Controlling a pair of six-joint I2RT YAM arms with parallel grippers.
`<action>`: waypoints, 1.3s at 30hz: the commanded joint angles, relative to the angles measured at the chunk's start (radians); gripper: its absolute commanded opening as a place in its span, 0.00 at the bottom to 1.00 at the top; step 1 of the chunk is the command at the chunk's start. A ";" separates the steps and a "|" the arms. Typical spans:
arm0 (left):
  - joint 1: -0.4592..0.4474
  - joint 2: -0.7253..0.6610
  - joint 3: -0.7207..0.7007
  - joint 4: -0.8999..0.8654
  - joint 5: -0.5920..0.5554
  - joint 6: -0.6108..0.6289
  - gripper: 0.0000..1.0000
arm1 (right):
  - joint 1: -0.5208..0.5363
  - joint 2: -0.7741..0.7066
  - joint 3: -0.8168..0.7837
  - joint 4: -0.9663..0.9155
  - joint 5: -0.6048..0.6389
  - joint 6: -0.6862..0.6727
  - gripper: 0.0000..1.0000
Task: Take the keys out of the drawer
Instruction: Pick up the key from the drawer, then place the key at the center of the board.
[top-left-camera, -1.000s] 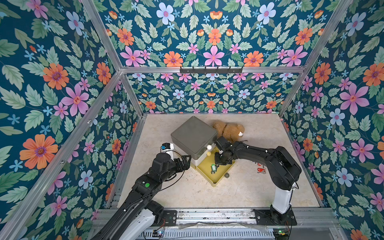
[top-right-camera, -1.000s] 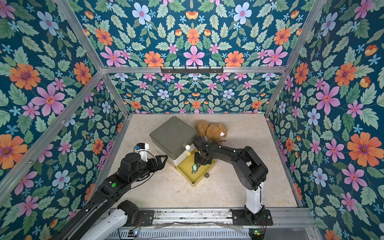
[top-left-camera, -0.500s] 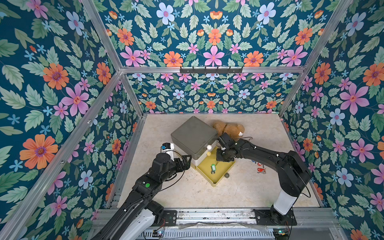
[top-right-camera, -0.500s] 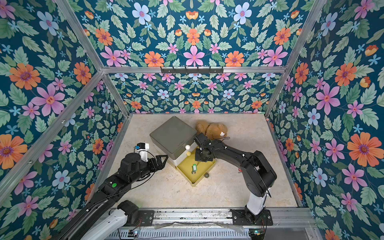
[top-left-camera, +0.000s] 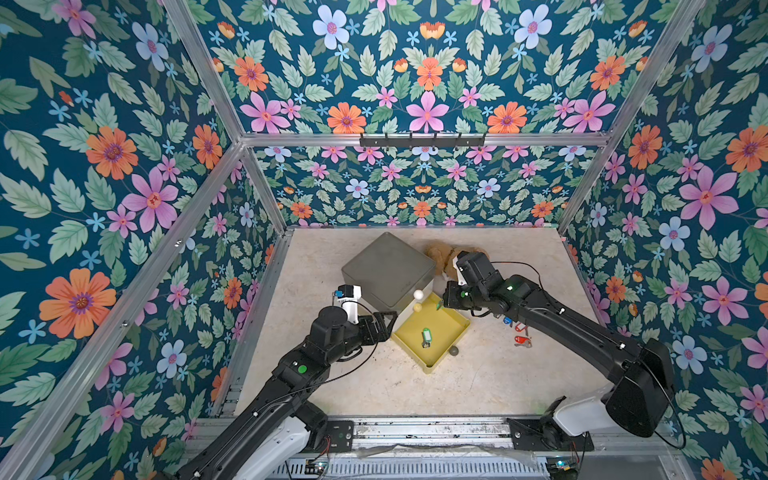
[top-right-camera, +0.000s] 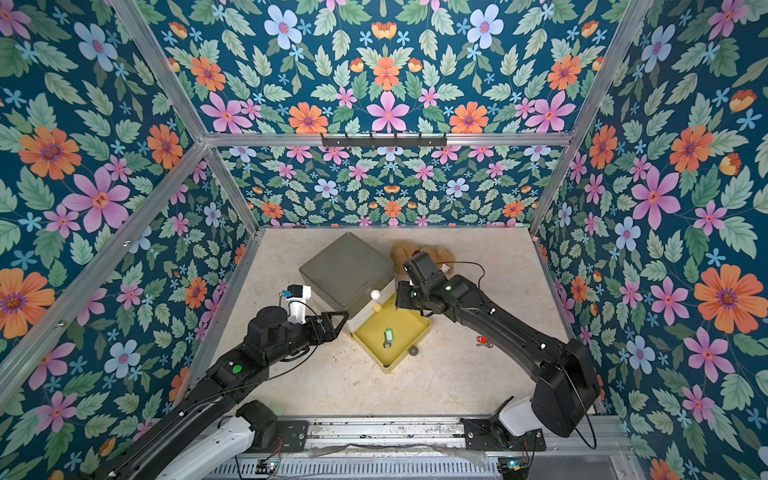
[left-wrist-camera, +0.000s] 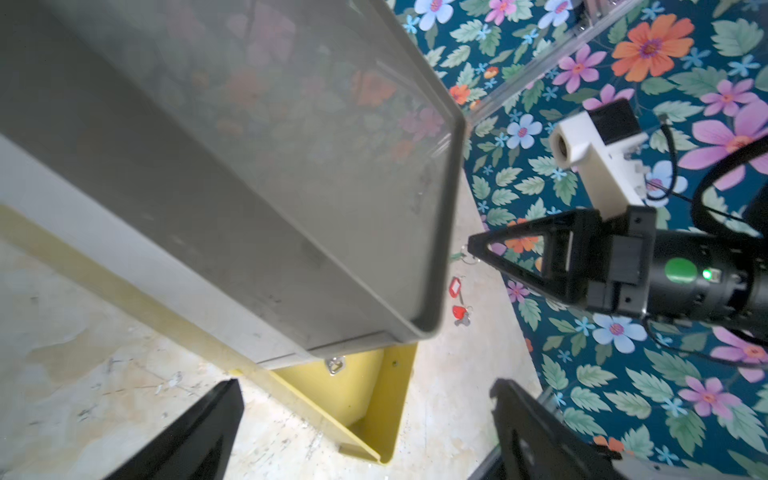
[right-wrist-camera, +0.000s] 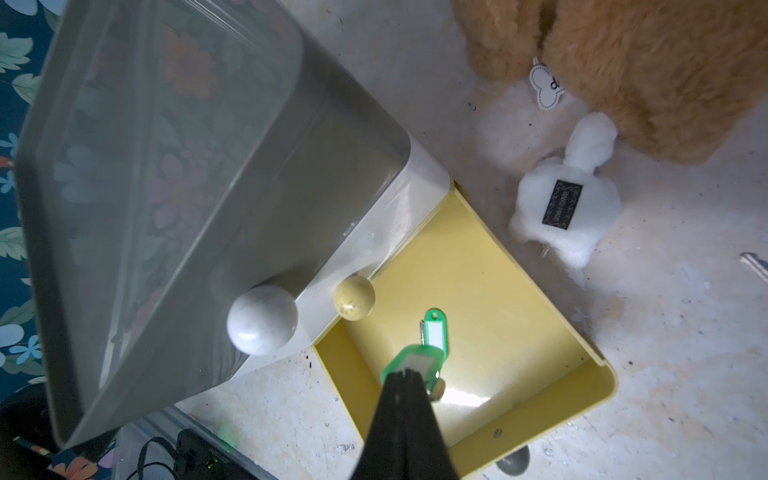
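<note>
The yellow drawer (top-left-camera: 451, 322) stands pulled out of a small cabinet with a grey top (top-left-camera: 388, 270). One of the keys, with a green tag (right-wrist-camera: 434, 332), lies on the drawer floor (top-left-camera: 425, 336). My right gripper (right-wrist-camera: 405, 374) is shut on a second green-tagged key (right-wrist-camera: 411, 360) and holds it above the drawer's far end (top-left-camera: 440, 306). Two red-tagged keys (top-left-camera: 519, 341) (left-wrist-camera: 456, 286) and a blue-tagged one (top-left-camera: 506, 320) lie on the table to the right of the drawer. My left gripper (top-left-camera: 390, 326) is open beside the cabinet's near left corner, and nothing is between its fingers (left-wrist-camera: 199, 432).
A brown plush bear (top-left-camera: 440, 253) lies behind the drawer, with a small white plush toy beside it. The cabinet has a white knob (top-left-camera: 419, 294) and a yellow knob (top-left-camera: 417, 307). The open drawer's front carries a grey knob (top-left-camera: 454, 351). Flowered walls close in the table.
My right gripper has come up out of the drawer with a green-tagged key, and its arm has swung out to the right. The left arm has moved a little.
</note>
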 joint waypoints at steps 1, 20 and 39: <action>-0.082 0.048 0.047 0.059 -0.019 0.064 0.99 | -0.026 -0.031 0.011 -0.010 -0.038 -0.016 0.00; -0.210 0.254 0.081 0.254 0.032 0.163 0.99 | -0.268 -0.340 -0.202 -0.095 -0.068 0.058 0.00; -0.486 0.522 0.147 0.359 -0.197 0.197 1.00 | -0.499 -0.388 -0.464 0.103 -0.226 0.104 0.00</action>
